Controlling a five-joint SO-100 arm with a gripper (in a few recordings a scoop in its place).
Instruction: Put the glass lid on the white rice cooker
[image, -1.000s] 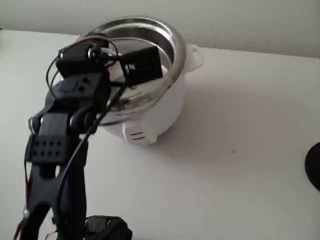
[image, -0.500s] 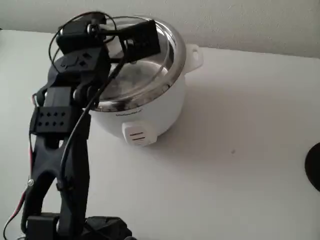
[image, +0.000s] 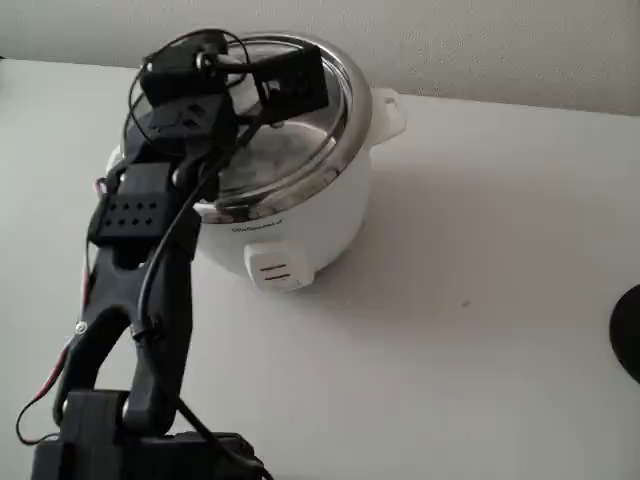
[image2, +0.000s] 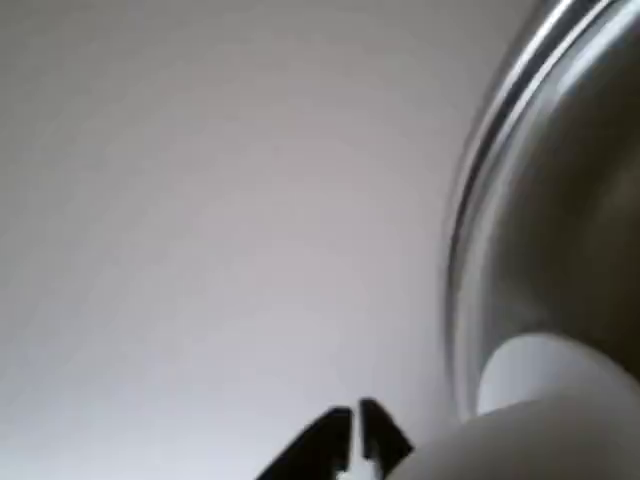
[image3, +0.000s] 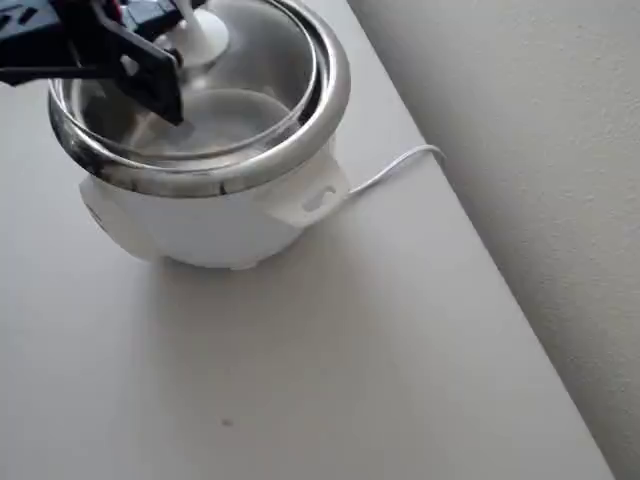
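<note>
Over the white rice cooker, the pincer is gripping the glass lid by its knob; open worktop is lying rightward.

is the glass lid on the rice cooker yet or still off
On: the glass lid sits inside the white rice cooker's steel rim, its knob up.

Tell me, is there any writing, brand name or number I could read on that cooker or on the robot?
Nothing here reads clearly.
White rice cooker: one small dark line of print on its front wall, above the switch panel; too small and blurred to read.
Switch panel: two short dark bars, no letters legible.
Glass lid: no markings visible.
Black arm: no label visible.
</note>
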